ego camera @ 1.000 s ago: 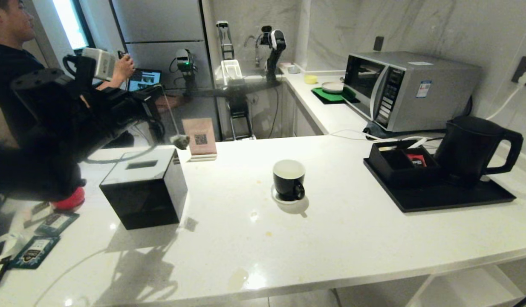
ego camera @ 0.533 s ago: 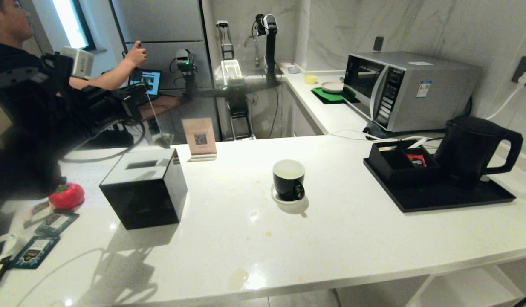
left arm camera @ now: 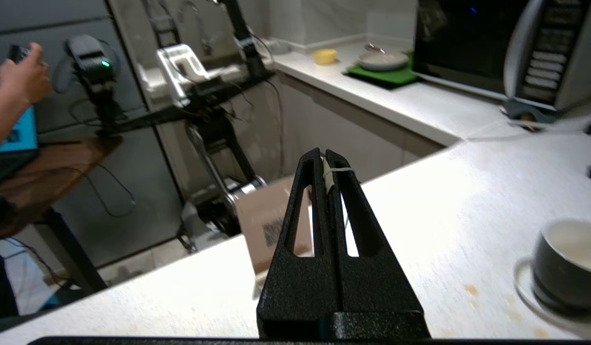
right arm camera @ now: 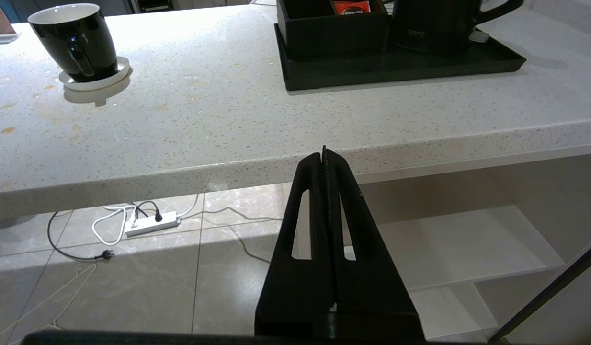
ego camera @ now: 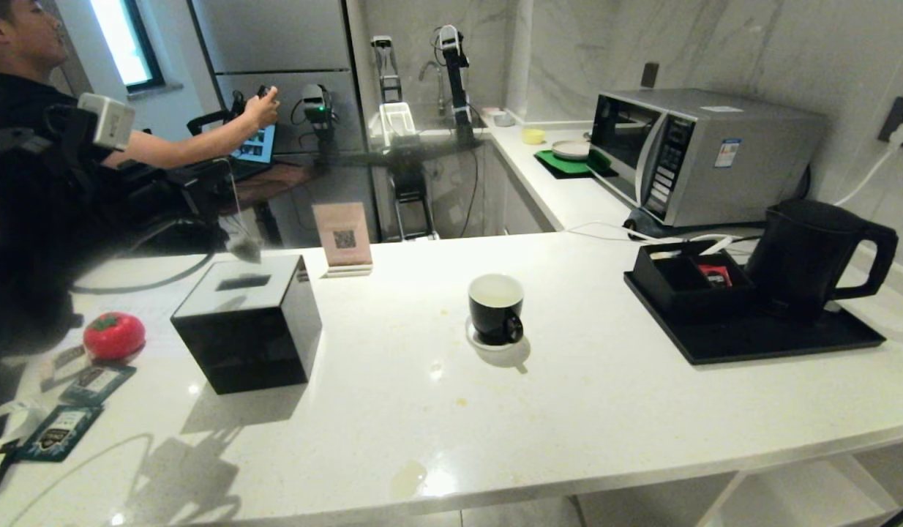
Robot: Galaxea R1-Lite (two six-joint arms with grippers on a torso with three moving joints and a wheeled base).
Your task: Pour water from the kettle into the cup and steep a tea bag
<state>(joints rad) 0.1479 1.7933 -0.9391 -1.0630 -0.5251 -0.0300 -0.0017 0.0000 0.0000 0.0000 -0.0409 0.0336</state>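
The left gripper (left arm camera: 324, 160), raised at the left edge of the head frame, had its jaws pressed together on the string (left arm camera: 335, 171) of the tea bag (ego camera: 244, 247), which dangled just above the black box (ego camera: 248, 322). The cup (ego camera: 496, 307) stood at frame centre on the counter (ego camera: 605, 410), and the kettle (ego camera: 810, 256) at the right on its tray (ego camera: 759, 340). The right gripper (right arm camera: 324, 155), jaws together and empty, hung below the counter edge.

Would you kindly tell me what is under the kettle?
The kettle stands on a black tray beside a black compartment box. Whatever base lies directly beneath it is hidden.
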